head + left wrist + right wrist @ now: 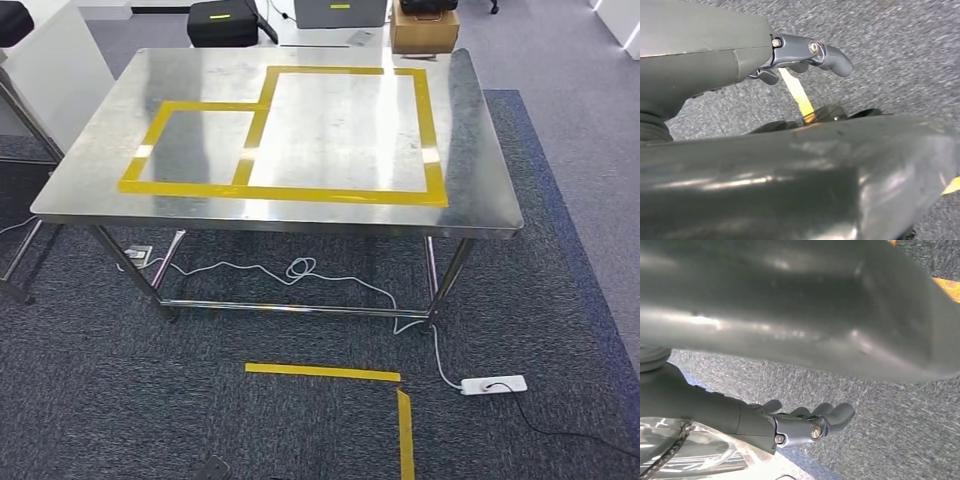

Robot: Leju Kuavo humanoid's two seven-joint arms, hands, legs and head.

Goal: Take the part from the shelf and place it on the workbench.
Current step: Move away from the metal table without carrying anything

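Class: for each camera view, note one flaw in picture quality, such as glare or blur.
Head view: sharp, but the steel workbench carries pale glare. Left wrist view: carpet streaked with blur beyond the left hand. Right wrist view: carpet likewise smeared beyond the right hand.

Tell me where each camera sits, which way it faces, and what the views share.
Head view: high on the body, facing forward and down at the steel workbench with yellow tape rectangles and grey carpet.
Left wrist view: behind the hanging left hand, facing the carpet; dark body parts show.
Right wrist view: behind the right hand, facing the carpet; dark body parts show.
Shared: the carpet appears in all three; yellow floor tape shows in the head view, and similar yellow tape in both wrist views.
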